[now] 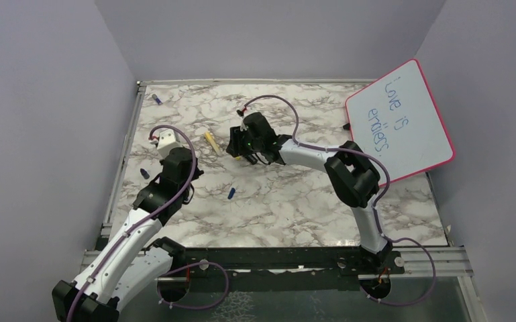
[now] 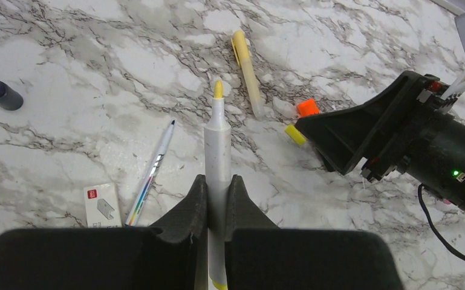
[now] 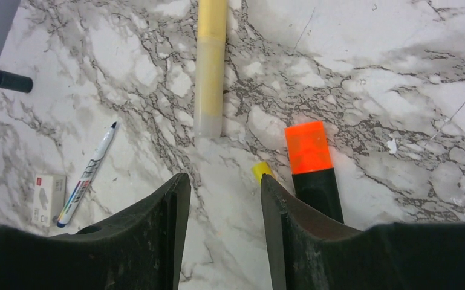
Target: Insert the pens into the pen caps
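Left end effector (image 2: pixel 217 184) clamps the yellow-tipped pen (image 2: pixel 217 142) lengthwise, tip forward. You find the yellow cap (image 3: pixel 262 171) on the desk (image 3: pixel 399 90), right of that tip, nearest your half-open right end effector (image 3: pixel 225 184).

what seems a yellow cap (image 3: pixel 261 171) sits half behind the right gripper (image 3: pixel 224 181).

Looked like a robotics lab's test cell, not a home or a shop. Was boxed in on three sides by plain lilac walls (image 1: pixel 40 100). Held a marble-patterned table (image 1: pixel 295 201) with a metal rail (image 1: pixel 275 258) along its near edge, a cabled left arm (image 1: pixel 134 228) and right arm (image 1: pixel 355 181) mounted there, and a pink-framed whiteboard (image 1: pixel 402 121) by the right wall.
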Controlling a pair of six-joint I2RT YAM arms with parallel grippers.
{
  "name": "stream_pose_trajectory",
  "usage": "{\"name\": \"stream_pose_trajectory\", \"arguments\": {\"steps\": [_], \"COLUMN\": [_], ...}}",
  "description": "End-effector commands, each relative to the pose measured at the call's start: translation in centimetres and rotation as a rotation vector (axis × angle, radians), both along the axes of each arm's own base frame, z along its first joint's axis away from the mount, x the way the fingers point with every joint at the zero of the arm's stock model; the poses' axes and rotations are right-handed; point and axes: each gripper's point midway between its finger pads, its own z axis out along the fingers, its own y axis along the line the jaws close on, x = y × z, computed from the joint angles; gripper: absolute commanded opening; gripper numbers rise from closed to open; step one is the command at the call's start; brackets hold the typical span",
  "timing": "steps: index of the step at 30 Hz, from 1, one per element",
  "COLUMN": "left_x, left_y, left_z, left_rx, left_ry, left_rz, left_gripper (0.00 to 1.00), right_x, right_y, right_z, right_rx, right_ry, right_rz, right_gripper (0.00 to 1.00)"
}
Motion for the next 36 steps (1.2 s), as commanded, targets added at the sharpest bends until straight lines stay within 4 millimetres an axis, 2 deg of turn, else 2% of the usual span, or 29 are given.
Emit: {"name": "stream_pose_trajectory", "arguments": {"steps": [1, 7, 13, 25, 32, 36], "left_x": [0.5, 0.6, 0.6, 0.5, 0.3, 0.2], "left_y": [0.3, 0.0, -0.1, -0.6, -0.8, -1.0], "left_z": [0.6, 0.3, 0.1, -0.2, -0.5, -0.5], "left_rx": [0.020, 0.017, 0.015, 0.004, -0.007, -0.013], "left_ry": [-0.003, 0.006, 0.010, 0.021, 0.030, 0.030], "left_rz": [0.019, 0.011, 0.004, -0.021, -0.033, -0.040], "left_gripper": [0.00, 0.00, 0.00, 0.00, 0.00, 0.00], "right_x": [0.9, 0.8, -0.9, -4.0, -5.3, -5.7], "right_y": [0.7, 1.2, 1.6, 1.1, 1.1, 1.3], "right_z": [-1.2, -3.3, -4.7, -6.1, -5.4, -5.8], "right_rx": [-0.051, -0.077, -0.089, -0.166, -0.173, -0.178], "right_ry": [-0.029, 0.010, 0.066, 0.135, 0.139, 0.171], "right_rz": [0.021, 0.046, 0.141, 0.333, 0.433, 0.463], "right_gripper": [0.50, 0.49, 0.48, 0.46, 0.46, 0.49]}}
